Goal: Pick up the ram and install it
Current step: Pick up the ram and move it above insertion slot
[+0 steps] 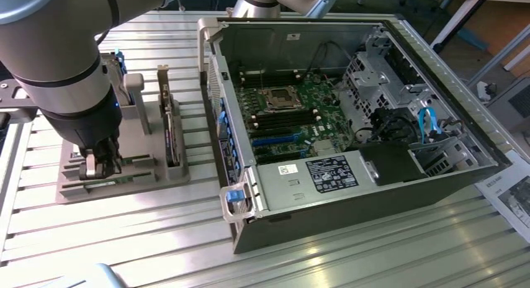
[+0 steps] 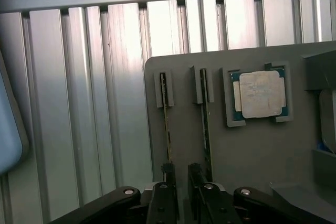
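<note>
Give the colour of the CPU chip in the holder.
The CPU chip is silver with a green rim; clearest in the wrist view.

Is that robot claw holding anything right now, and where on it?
No, it holds nothing. The gripper is down at the grey holder, over the middle of the two ram sticks, which both stand on edge in their slots.

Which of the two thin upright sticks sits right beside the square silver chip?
This ram stick, neighbouring the chip; the other stick stands by the holder's edge.
</note>
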`<state>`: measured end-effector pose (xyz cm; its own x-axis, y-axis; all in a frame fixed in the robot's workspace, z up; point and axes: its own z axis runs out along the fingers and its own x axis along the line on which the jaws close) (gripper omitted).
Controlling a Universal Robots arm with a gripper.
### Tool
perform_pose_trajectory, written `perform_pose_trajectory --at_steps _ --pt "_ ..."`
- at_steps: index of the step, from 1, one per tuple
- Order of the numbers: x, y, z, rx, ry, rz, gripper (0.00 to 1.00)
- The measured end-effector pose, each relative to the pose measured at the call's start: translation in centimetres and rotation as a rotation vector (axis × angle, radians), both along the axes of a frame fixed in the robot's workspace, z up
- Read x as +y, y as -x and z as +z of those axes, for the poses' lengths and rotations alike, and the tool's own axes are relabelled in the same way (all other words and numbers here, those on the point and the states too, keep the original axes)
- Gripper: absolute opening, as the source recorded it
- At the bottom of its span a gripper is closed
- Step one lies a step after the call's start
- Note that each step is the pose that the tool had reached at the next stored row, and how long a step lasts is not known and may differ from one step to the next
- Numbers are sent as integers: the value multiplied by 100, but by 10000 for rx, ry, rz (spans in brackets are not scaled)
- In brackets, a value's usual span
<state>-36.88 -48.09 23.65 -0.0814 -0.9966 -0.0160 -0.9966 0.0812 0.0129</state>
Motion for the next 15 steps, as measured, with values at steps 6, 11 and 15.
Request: perform_pose_trajectory --at_steps 6,11,15 --pt "-6 0 -28 0 0 0 24" --pt "-16 0 -56 0 0 0 24" --pt "-21 0 -75 -1 -1 0 24"
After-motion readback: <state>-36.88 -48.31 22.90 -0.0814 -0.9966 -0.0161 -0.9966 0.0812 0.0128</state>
